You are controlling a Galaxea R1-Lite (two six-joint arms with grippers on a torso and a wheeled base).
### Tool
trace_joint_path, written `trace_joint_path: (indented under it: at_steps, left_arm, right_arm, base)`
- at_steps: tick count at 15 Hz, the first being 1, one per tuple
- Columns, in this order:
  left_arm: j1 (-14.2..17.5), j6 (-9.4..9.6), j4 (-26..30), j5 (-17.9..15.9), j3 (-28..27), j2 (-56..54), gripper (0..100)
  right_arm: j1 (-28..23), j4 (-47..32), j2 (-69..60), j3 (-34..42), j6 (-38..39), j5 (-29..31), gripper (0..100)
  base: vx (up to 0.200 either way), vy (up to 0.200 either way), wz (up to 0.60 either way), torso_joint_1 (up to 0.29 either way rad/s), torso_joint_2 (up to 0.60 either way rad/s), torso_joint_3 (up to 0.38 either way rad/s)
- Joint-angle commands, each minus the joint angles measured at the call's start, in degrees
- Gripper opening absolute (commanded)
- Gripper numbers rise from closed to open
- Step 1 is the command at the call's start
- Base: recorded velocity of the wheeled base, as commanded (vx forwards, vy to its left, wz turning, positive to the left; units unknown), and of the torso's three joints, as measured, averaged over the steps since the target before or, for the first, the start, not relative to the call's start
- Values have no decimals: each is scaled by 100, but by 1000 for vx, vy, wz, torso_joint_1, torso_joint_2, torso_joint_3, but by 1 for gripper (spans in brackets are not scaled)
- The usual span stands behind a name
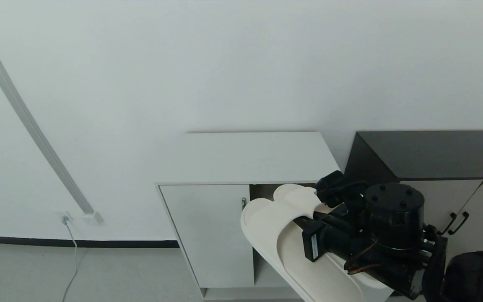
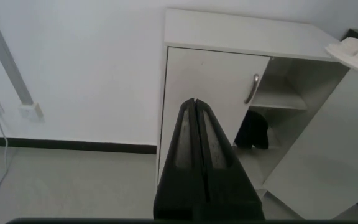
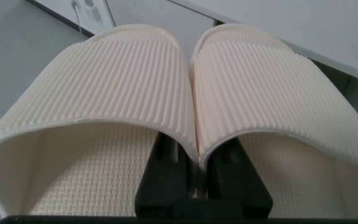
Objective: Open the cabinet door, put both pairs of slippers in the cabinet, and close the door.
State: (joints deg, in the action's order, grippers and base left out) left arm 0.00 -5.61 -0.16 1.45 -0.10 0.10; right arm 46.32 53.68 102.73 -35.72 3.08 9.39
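Cream ribbed-foam slippers, a pair set side by side with rounded toes, are clamped by the right gripper, whose black fingers are pinched on the two adjoining strap edges. The pair is held at the lower centre-right of the head view, in front of the white cabinet. Its smooth left door, fitted with a slim metal handle, is shut. The right side is open, and a dark, limp item is seen beneath the shelf. The left gripper is pressed flat together, nothing held.
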Motion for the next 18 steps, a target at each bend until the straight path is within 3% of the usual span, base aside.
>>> trace_joint_path:
  at_steps: [1, 13, 18]
  left_arm:
    - [0, -2, -11, 4, 1, 8, 0]
    - [0, -2, -2, 4, 1, 8, 0]
    - [0, -2, -2, 4, 1, 8, 0]
  right_arm:
    - [-1, 3, 10, 12, -1, 11, 0]
    - [8, 20, 45, 56, 8, -16, 0]
    - [8, 99, 54, 83, -1, -25, 0]
  base:
    - [0, 0, 0, 0, 0, 0]
    - [0, 0, 0, 0, 0, 0]
    - [0, 0, 0, -126, 287, 156]
